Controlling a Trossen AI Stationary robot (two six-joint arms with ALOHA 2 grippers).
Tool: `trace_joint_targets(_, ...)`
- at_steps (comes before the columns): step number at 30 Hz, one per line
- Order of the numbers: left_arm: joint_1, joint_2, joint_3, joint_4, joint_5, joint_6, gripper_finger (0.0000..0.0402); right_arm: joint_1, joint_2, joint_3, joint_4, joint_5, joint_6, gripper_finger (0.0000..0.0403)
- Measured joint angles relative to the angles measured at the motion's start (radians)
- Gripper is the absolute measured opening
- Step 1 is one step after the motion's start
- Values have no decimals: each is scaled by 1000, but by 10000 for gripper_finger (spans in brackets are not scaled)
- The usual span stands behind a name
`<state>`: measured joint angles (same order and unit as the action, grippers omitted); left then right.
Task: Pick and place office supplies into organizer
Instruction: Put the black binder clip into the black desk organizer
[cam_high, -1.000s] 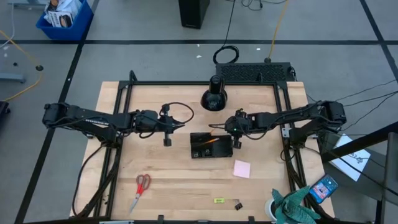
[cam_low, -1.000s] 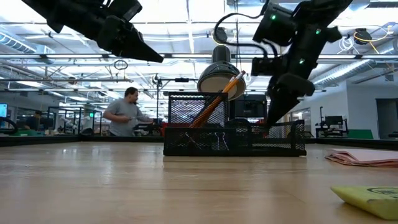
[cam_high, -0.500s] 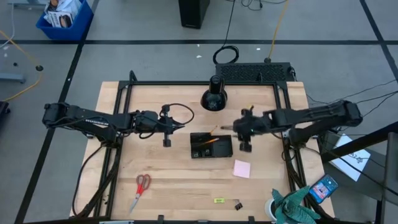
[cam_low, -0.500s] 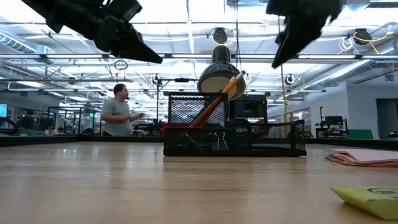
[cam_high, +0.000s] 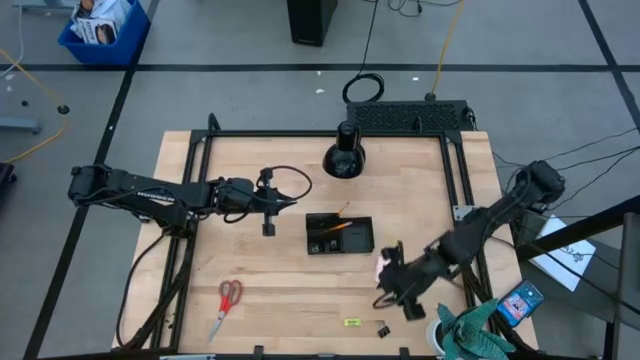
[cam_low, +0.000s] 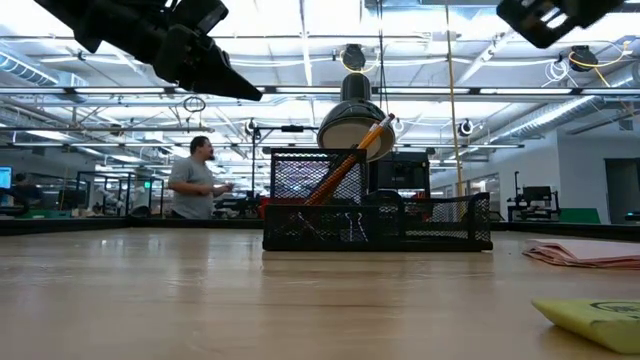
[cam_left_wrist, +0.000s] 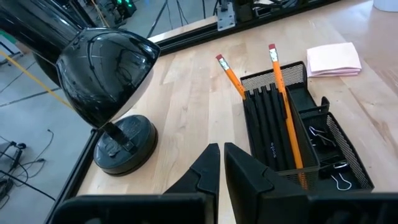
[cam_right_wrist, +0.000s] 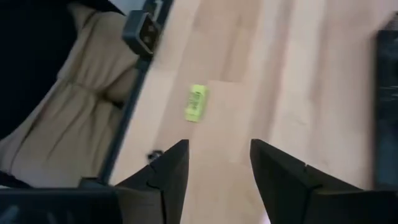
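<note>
My right arm reaches diagonally toward the desk's front edge. The right gripper (cam_high: 394, 289) is partly open and empty, above the pink sticky-note pad (cam_high: 383, 264); the yellow-green piece (cam_right_wrist: 196, 102) lies just ahead. The left gripper (cam_left_wrist: 220, 163) hangs closed, empty, beside the organizer (cam_high: 340, 235) at desk centre.

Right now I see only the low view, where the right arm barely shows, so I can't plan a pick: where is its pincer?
Observer: The right pincer hangs open above the table, to the right of the organizer and nearer your camera than it.
Operator: What lies closest to it?
Observer: The yellow-green piece and a binder clip, both on the wood just ahead of its fingers.
Operator: Anything on the left?
Observer: Red-handled scissors, lying alone near the front edge.
</note>
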<state>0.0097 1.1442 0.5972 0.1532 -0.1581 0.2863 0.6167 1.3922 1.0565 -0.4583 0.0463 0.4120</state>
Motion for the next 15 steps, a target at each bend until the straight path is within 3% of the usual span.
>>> trace_joint_targets(4,0,0,0,0,0,-17,31,34,94,0,98,-31,20,167)
trace_joint_targets(15,0,0,0,-8,0,-23,31,42,273,0,134,-232,59,167)
